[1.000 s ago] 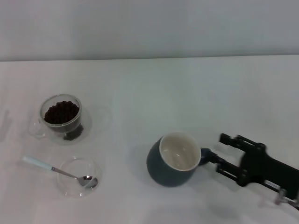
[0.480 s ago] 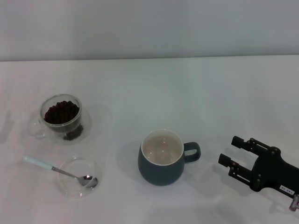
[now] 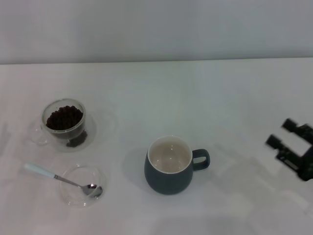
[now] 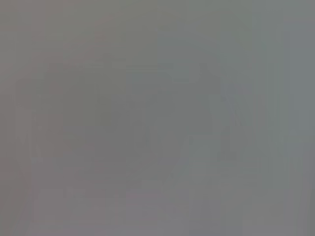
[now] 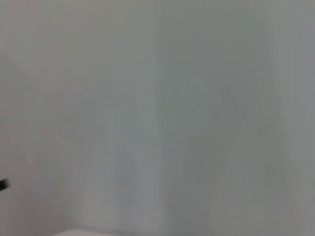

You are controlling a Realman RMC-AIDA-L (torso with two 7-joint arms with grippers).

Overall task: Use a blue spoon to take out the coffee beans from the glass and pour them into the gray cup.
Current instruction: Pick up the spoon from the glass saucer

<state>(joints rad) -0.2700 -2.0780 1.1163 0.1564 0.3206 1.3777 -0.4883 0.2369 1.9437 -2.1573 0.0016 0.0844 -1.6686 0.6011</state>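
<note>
The gray cup (image 3: 170, 165) stands upright near the table's middle front, its cream inside showing and its handle toward the right. At the left the glass (image 3: 63, 121) holds a heap of coffee beans (image 3: 64, 117). In front of it the blue spoon (image 3: 58, 178) lies with its metal bowl inside a shallow clear dish (image 3: 81, 185) and its pale handle sticking out to the left. My right gripper (image 3: 282, 134) is open at the right edge, well clear of the cup, with nothing between its fingers. No part of my left gripper shows in any view.
A dark patch shows at the foot of the glass. The white table (image 3: 195, 98) stretches back to a pale wall. Both wrist views show mostly a blank grey surface.
The cup was tilted with my right gripper at its handle; it was set upright and let go. My right gripper has since drawn back to the right edge.
</note>
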